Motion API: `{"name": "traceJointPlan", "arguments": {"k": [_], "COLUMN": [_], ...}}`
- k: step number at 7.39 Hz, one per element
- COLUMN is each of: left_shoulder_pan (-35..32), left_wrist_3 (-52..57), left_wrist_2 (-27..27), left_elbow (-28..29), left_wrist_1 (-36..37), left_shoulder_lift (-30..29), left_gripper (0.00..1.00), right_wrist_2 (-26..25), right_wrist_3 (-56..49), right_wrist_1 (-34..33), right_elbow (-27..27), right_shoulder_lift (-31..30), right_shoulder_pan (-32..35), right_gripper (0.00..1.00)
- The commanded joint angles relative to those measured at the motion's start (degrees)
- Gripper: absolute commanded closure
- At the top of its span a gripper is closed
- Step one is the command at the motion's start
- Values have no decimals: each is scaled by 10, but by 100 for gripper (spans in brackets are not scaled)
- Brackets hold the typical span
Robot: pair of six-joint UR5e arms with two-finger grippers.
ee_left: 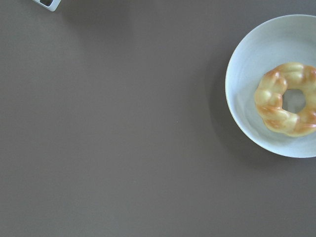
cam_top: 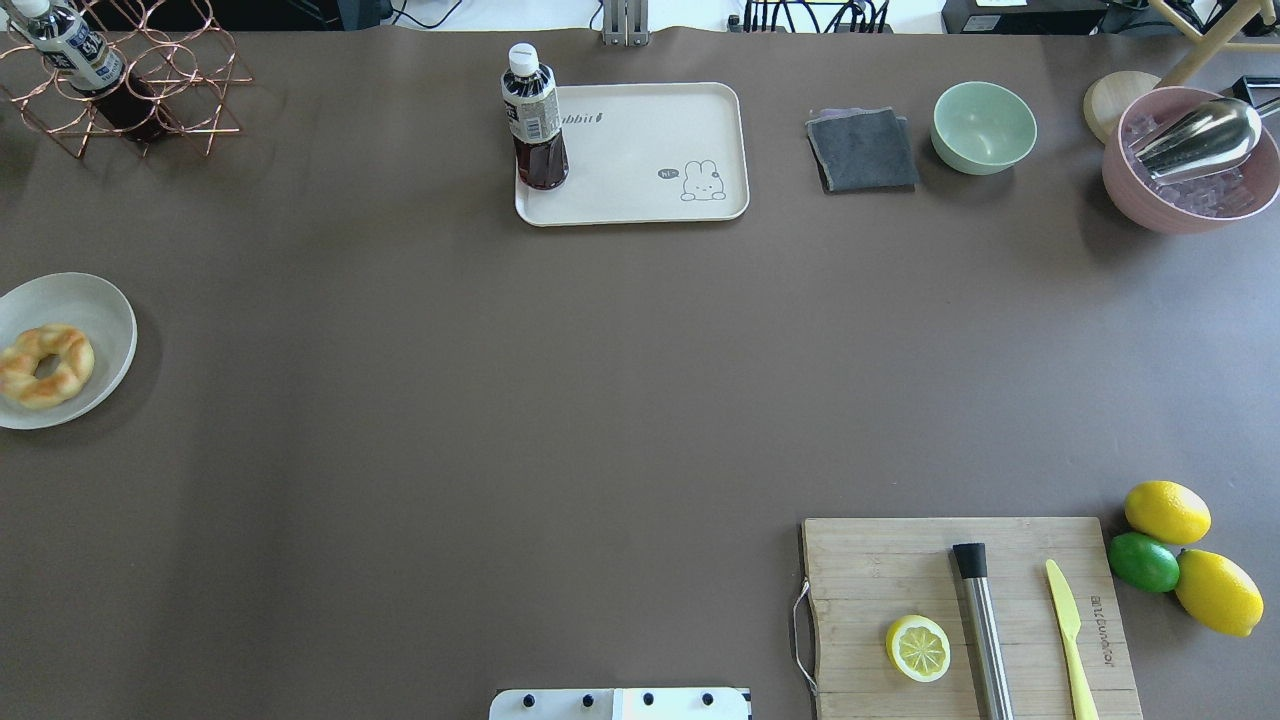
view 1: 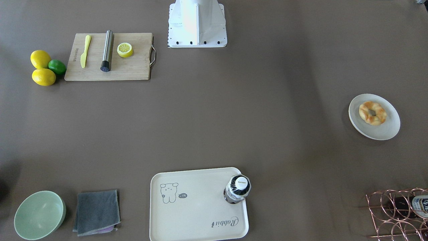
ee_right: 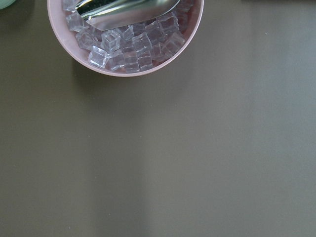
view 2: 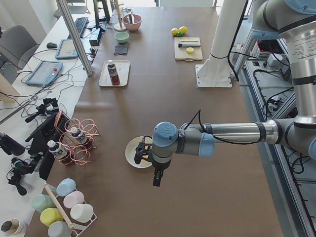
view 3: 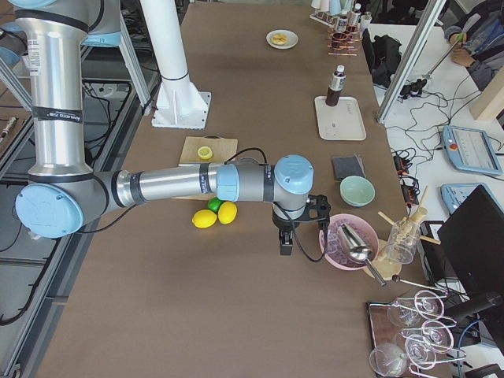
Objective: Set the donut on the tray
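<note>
Two arms on record, neither holding anything that can be seen.

1. Donut (view 1: 372, 113): lies flat on a round white plate (view 1: 384, 132) at the robot's left end of the counter (view 1: 234, 117), well apart from the tray. Not yet lifted, so the task appears to be at its opening reach.

2. Tray (view 1: 197, 214): cream, rabbit drawing, at the middle of the counter's far edge from the robot. A capped bottle (view 1: 237, 189) of dark drink stands upright in the tray corner nearest the donut's side. The rest of the floor is bare, so a landing spot beside the rabbit looks safest, clear of the bottle.

3. Left hand (view 2: 142, 152): poised over the counter at the plate. It shows only in the side view, so I cannot tell whether its fingers are spread or pressed together. Its wrist view has the donut at the right edge rather than centred, which suggests it needs lining up before descent. This is the nearer arm, hence the likely carrier.

4. Right hand (view 3: 315, 209): parked over the opposite end, just beside a pink bowl (ee_right: 123, 64) of ice cubes with a metal scoop (ee_right: 128, 10). Finger state cannot be told. It is placed out of the carry path.
</note>
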Motion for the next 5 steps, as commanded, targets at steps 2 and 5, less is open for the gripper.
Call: {"name": "traceJointPlan", "arguments": {"k": [2, 5], "left_shoulder_pan": [1, 4], "left_wrist_3": [-1, -22], "left_wrist_2": [1, -4], "left_elbow": [0, 4], "left_wrist_1": [-13, -30], "left_shoulder_lift": [0, 8], "left_gripper": [2, 4], "right_wrist_2": [-1, 3], "right_wrist_3": [0, 0], "right_wrist_1": [-1, -1], "right_elbow": [-1, 1], "right_shoulder_lift": [5, 5], "right_shoulder_pan": [0, 0], "right_gripper": [0, 0]}}
